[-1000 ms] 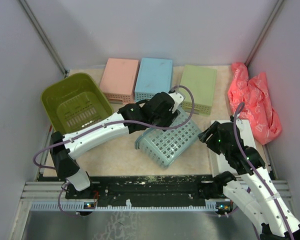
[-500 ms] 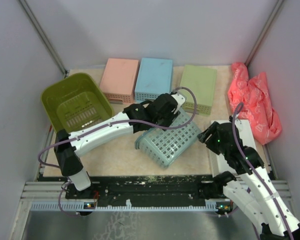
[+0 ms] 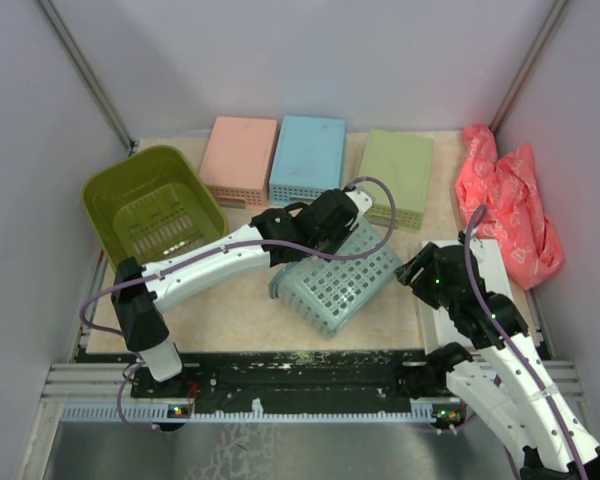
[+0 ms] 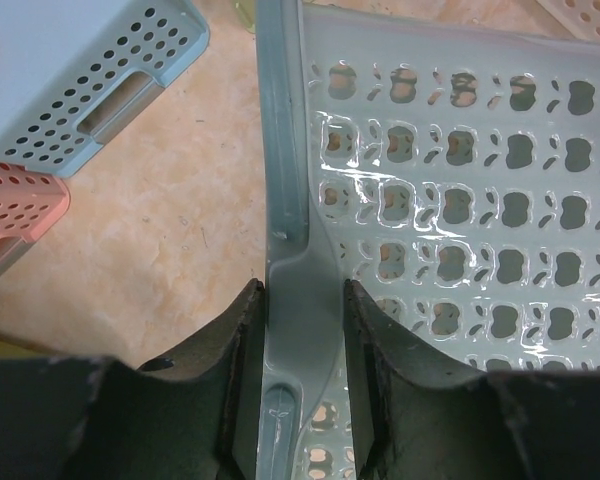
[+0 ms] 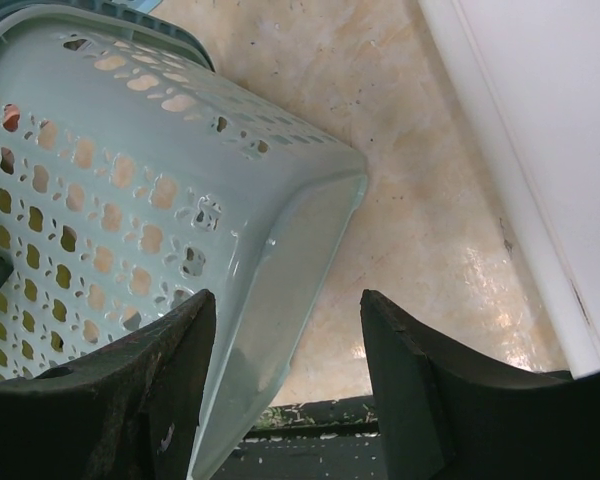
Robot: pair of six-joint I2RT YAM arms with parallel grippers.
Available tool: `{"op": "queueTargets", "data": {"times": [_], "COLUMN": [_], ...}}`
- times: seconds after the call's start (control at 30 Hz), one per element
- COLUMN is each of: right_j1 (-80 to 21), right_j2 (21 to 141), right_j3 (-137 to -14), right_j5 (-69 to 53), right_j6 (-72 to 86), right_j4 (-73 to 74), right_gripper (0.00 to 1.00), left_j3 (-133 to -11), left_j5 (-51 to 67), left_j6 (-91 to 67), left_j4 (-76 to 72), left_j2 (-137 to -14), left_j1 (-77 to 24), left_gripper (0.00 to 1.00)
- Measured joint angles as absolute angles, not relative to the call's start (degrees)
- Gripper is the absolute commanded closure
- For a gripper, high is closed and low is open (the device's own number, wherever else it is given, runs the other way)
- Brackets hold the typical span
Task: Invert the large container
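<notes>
The large olive-green basket (image 3: 150, 205) stands at the far left of the top view, tilted with its opening facing up and toward the camera; neither gripper touches it. My left gripper (image 3: 342, 222) is well to its right, shut on the rim of the smaller teal perforated basket (image 3: 340, 275), which lies on its side. In the left wrist view the teal rim (image 4: 285, 230) fills the gap between the fingers (image 4: 240, 330). My right gripper (image 3: 415, 272) is open and empty beside the teal basket's corner (image 5: 280, 250).
Pink (image 3: 240, 158), blue (image 3: 308, 155) and green (image 3: 398, 175) trays line the back edge. A red bag (image 3: 505, 205) lies at the right wall. A white box (image 3: 480, 290) sits under my right arm. Walls close in on the left and right.
My left arm has stretched a little further to the right, its elbow lowering, and its gripper has just closed on the teal basket's rim. The baskets and the right arm have hardly moved.
</notes>
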State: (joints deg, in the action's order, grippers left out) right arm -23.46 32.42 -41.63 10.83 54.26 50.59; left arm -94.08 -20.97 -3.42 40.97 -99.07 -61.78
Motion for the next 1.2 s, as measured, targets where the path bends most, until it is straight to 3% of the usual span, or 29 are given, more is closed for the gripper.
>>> {"op": "queueTargets", "data": {"times": [0.27, 0.63, 0.83, 1.0, 1.2], "right_j1": [-23.5, -23.5, -23.5, -23.5, -23.5], "right_j2": [32.2, 30.5, 30.5, 30.3, 30.4], "right_j3": [-41.6, -42.1, -42.2, -42.2, -43.2], "right_j5": [11.6, 14.2, 14.7, 15.1, 15.2], "right_j6": [54.3, 54.3, 54.3, 54.3, 54.2], "right_j4": [51.0, 53.7, 54.2, 54.3, 54.5], "right_gripper": [0.40, 0.40, 0.40, 0.40, 0.40], "left_j3": [-93.9, -79.1, -72.0, -68.9, -65.6], "left_j5": [-17.4, 12.1, 25.4, 29.2, 26.6], "left_j6": [-5.6, -15.4, -21.4, -25.8, -30.2], "left_j4": [40.7, 30.8, 26.9, 25.7, 22.5], "left_j2": [-98.5, -88.8, -88.4, -89.3, -89.2], "left_j1": [-59.3, -34.1, -29.1, -27.3, -28.8], "left_gripper": [0.85, 0.87, 0.82, 0.76, 0.57]}}
